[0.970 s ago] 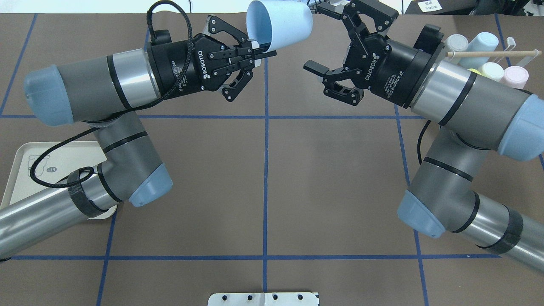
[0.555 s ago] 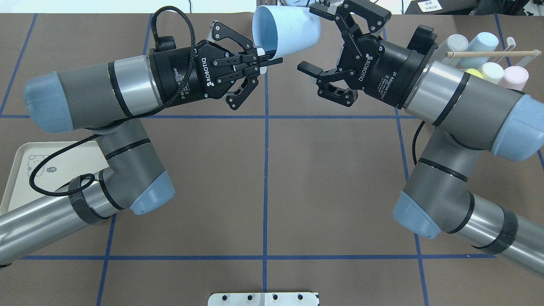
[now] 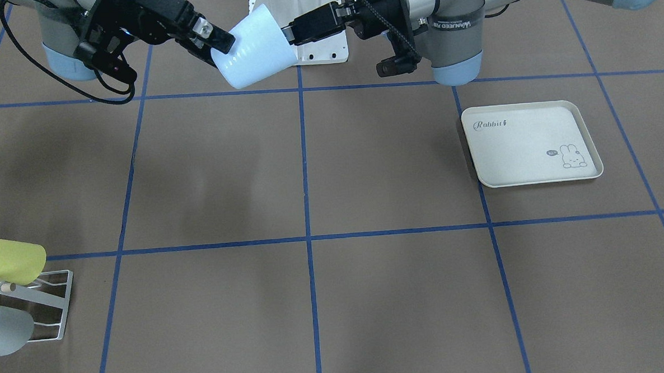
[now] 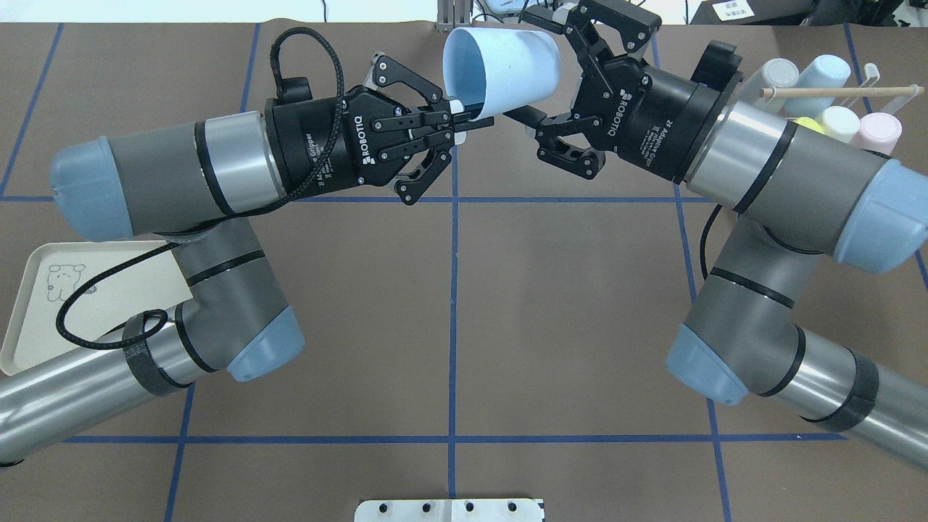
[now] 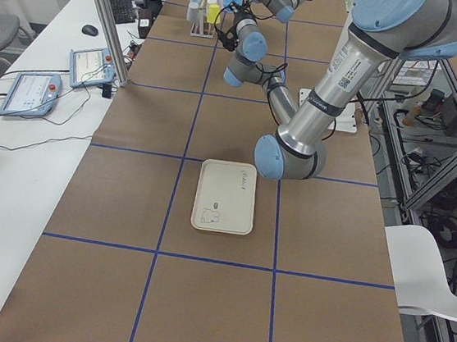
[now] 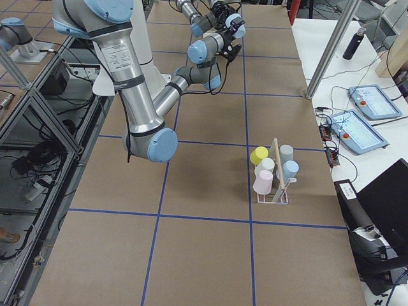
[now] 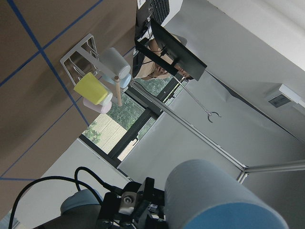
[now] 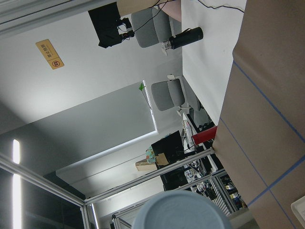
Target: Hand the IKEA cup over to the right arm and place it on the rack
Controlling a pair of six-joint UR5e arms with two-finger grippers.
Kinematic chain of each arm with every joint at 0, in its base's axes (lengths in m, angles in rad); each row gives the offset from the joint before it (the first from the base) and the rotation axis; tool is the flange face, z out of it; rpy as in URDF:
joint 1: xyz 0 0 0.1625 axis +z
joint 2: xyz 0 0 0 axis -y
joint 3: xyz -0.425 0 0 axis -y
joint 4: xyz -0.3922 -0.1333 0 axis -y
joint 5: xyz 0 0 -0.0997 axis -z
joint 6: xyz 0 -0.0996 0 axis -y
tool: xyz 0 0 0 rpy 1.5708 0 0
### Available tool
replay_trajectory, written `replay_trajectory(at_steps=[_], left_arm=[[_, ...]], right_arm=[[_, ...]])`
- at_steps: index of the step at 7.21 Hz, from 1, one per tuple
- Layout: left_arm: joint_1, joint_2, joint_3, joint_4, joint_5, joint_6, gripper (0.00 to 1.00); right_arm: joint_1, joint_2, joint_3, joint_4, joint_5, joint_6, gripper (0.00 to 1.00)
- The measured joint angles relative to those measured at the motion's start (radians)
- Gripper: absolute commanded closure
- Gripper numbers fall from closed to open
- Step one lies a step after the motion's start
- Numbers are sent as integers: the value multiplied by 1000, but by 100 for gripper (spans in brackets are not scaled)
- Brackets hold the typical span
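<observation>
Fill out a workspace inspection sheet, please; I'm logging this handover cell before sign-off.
Surface: brown table cover with blue tape grid.
Job's things: light-blue cup held aloft by its rim; rack at robot's right carries pastel cups and a wooden dowel.
Clutter: cream rabbit tray on robot's left.
Grippers: left gripper shut on the cup's rim; right gripper open, straddling the cup's base.
Cables: black braided cable loops off the left wrist.
Surroundings: control pendants on a side table; white chair.
</observation>
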Motion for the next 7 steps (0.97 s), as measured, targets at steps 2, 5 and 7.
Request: replay_trajectory(at_steps=[2,5,7], left_arm=[[4,1,-5,1,0,0,0],[-6,12,-12,6,-16,10,0],[-85,91,-25,8,-114,99,0]], right_arm=[[0,1,0,0,0,1,89],[10,-3,3,4,1,-11,90],[76,-44,3,-9,7,-119,88]])
